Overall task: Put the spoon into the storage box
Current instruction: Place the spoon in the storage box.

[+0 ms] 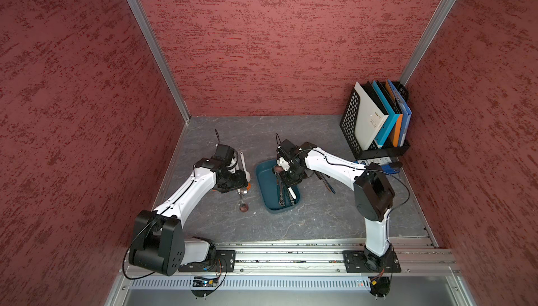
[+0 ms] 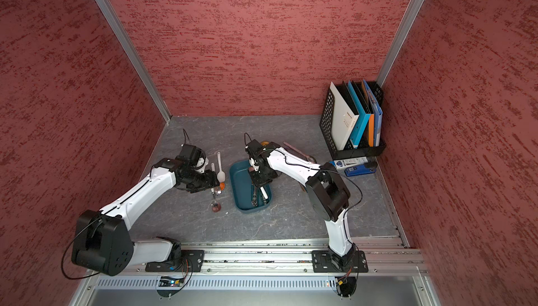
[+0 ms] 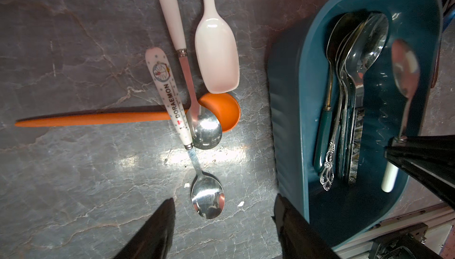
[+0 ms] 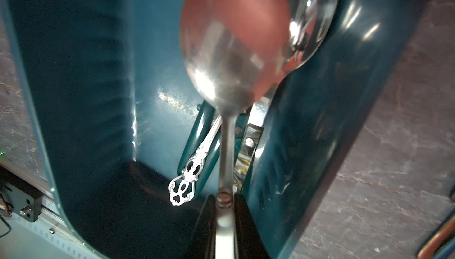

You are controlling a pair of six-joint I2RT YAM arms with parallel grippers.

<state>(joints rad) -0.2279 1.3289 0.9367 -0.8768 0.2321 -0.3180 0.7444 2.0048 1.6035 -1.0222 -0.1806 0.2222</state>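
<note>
Over the storage box: right gripper, jaws pinching the held spoon, a white-handled metal one, at the collar where metal meets handle.
Held spoon, position: bowl raised over the far end of the box, white handle end low inside the near end. Whether that end touches the floor cannot be told.
Box contents: bundle of metal spoons along one long wall, bowls together, one with an ornate silver handle.
Left gripper: jaws spread, holding nothing, poised above the table beside the box.
Loose spoons on table: cartoon-handled spoon, orange spoon, pale plastic spoon, white-handled spoon. All four are crossed or touching in one cluster.
Stage, judged: placing nearly done, with only the release left.
Risk, release: the grip sits at the neck with the heavy bowl aloft. Let go from this height, the spoon may tip onto the bundle and rattle it, or its bowl may catch the far wall and lie propped.
Risk, box: one left finger shows close against the box's outer wall, so a descent there could shove the box under the right arm.
Risk, cluster: lifting one loose spoon may drag its neighbours.
</note>
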